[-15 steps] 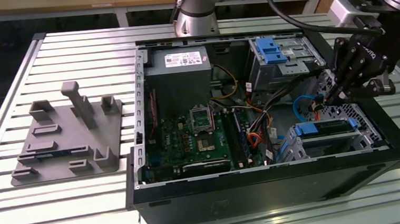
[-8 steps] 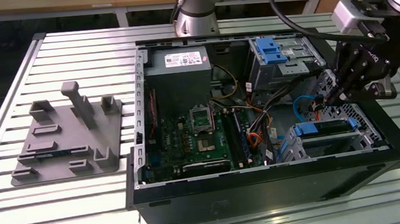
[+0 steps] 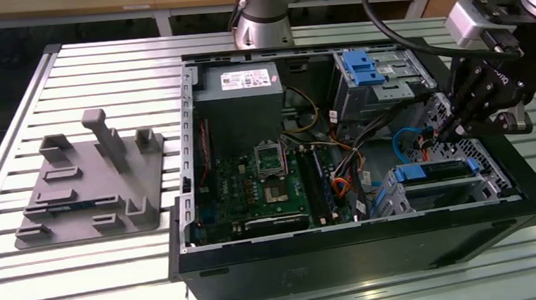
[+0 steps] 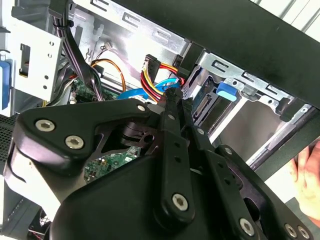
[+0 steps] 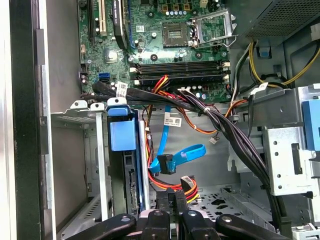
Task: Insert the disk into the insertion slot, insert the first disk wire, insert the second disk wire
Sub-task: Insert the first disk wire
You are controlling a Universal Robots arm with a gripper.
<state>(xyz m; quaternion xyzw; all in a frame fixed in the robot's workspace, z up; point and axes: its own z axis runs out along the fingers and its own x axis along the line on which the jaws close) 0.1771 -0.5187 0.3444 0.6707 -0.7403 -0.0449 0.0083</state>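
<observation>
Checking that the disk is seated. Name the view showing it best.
The exterior view: the disk sits in its grey cage, blue frame visible end to end. The first wrist view gives it edge-on; the second wrist view catches its blue tab past the pincer.

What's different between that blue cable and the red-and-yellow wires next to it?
The blue cable is one flat band in a single colour; the red-and-yellow wires are several thin separate strands. The blue cable curls back in a loop; the red-and-yellow wires lie bunched together. Both are beside the disk.

gripper (image 3: 444, 136) tilted steeply downward, jaws nearly closed
</observation>
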